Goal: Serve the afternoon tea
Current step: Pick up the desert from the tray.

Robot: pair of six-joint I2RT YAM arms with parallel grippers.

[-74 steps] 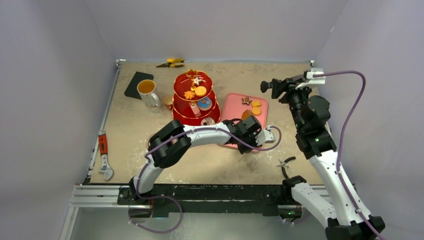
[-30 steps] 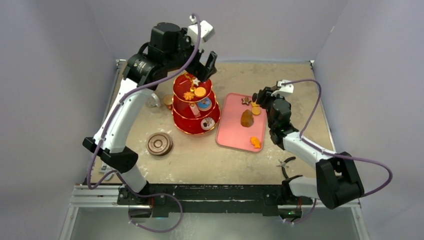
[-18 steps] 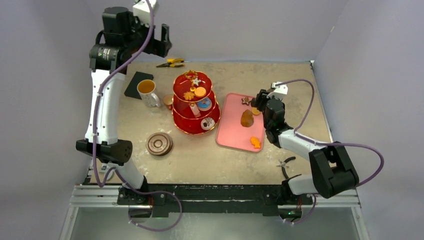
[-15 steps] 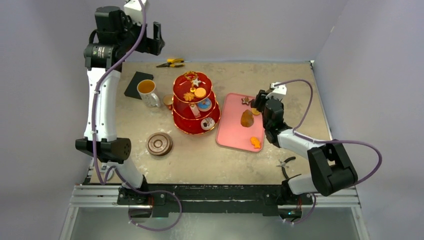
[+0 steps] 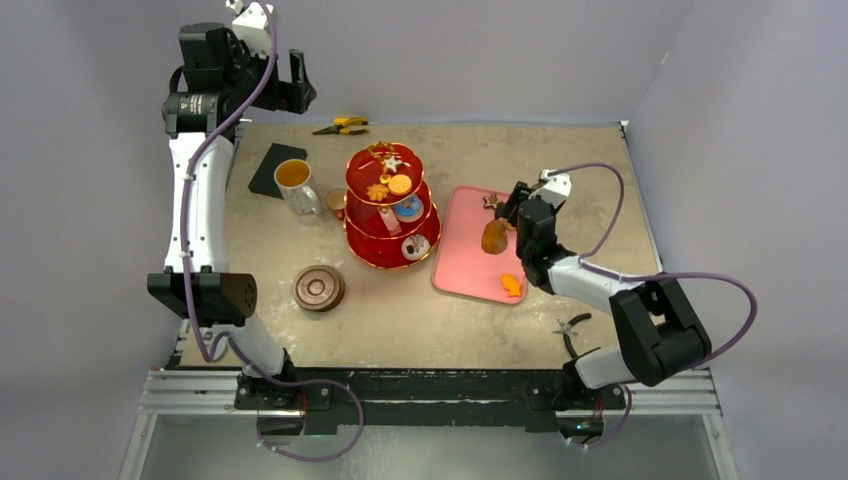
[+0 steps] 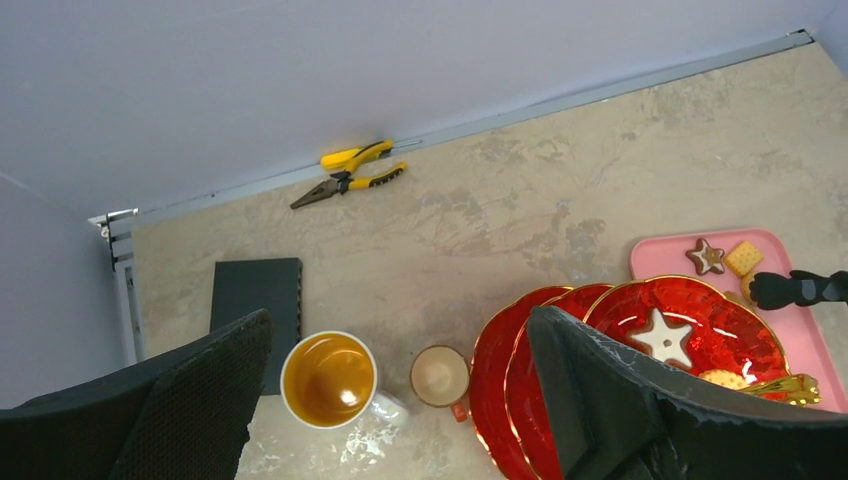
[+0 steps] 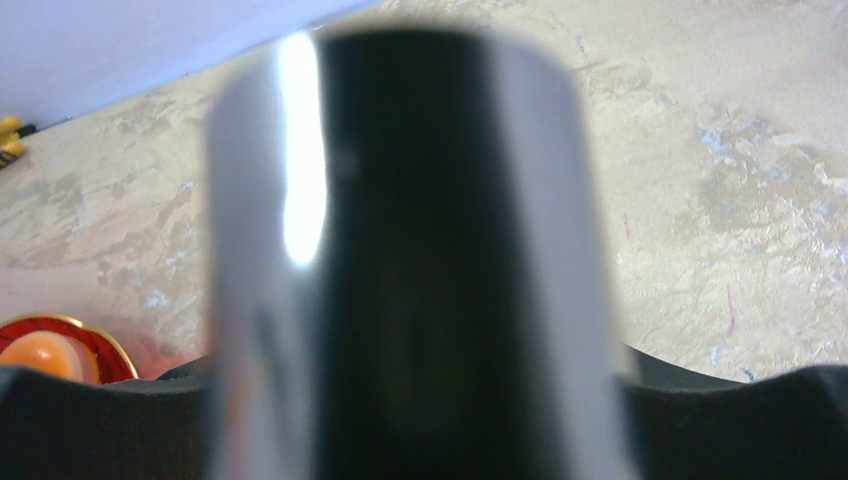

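Brown saucers (image 5: pixel 319 288) sit near-left on the desk (image 5: pixel 420 320). Right gripper (image 5: pixel 511 203) hovers over the pink tray's (image 5: pixel 468 270) far end with a blurred shiny object (image 7: pixel 400 250) between its fingers; whether it grips, I cannot tell. Red stand (image 5: pixel 392 215) mid-desk, mug (image 5: pixel 293 182) far-left. Left gripper (image 5: pixel 295 88), above the far-left corner, gapes wide.

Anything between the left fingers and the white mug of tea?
Nothing visible. The left gripper hangs open high up, the mug in plain view between its fingers; the black pad and copper cup sit beside the mug.
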